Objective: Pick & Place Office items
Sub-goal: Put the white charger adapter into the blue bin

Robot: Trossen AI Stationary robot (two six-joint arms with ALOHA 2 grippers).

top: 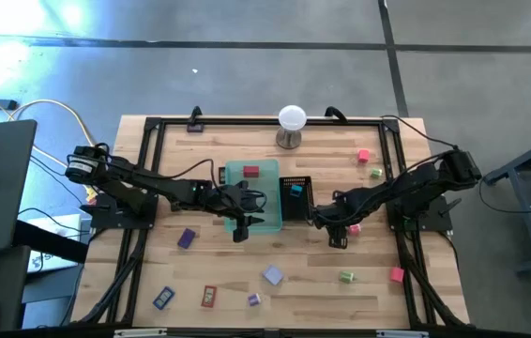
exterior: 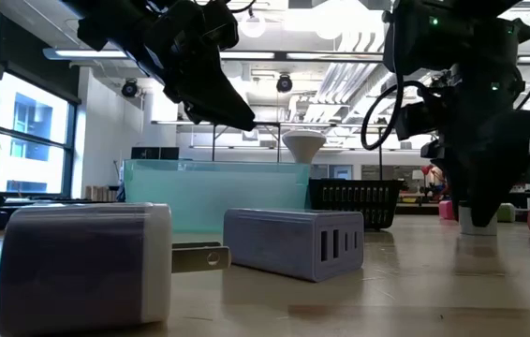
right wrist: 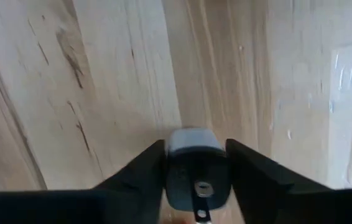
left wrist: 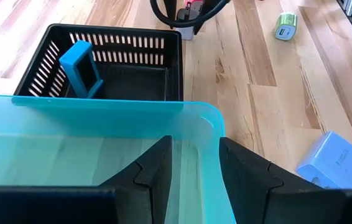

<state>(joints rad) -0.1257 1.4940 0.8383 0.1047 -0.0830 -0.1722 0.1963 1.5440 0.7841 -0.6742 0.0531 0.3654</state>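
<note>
Charger plug [right wrist: 196, 167] sits pinched between right tool [right wrist: 196, 163] fingers; left tool [left wrist: 194, 171] narrow, empty.

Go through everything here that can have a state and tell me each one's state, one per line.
Left gripper: open, empty, over the green tray's edge.
Right gripper: down at the table, fingers on either side of a small charger block.
Green tray: holds a red item.
Black mesh tray: holds a blue item, tilted on edge.
Purple charger: lying flat on the table.
</note>
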